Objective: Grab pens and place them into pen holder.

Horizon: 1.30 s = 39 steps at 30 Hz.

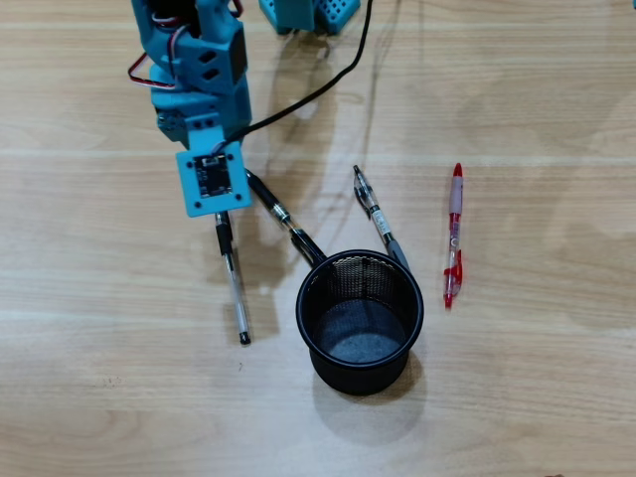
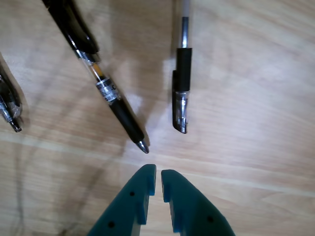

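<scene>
Pincer (image 2: 158, 174) closed; pen holder (image 1: 360, 268) seemingly empty

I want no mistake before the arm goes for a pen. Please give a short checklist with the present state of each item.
1. End effector empty: ok, its tips are nearly shut with nothing between.
2. Pen holder upright and empty: ok.
3. All pens on the table: ok, three black and the red pen.
4. Nearest black pen free of the others: ok in the wrist view.
5. End effector open enough to take a pen: not ok.
6. Middle black pen clear of the holder: cannot tell, its end reaches the rim.
</scene>
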Motion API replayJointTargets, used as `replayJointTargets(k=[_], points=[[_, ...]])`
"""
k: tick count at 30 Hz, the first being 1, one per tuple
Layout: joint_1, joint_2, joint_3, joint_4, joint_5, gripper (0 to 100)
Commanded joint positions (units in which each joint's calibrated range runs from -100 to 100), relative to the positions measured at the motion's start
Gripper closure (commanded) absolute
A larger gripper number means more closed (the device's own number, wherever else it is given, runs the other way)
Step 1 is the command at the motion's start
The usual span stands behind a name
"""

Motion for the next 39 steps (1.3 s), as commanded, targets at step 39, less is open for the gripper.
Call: replayJointTargets(k=[39], points=[[-2.3,21.4,-16.0,-12.9,-4.2,80]])
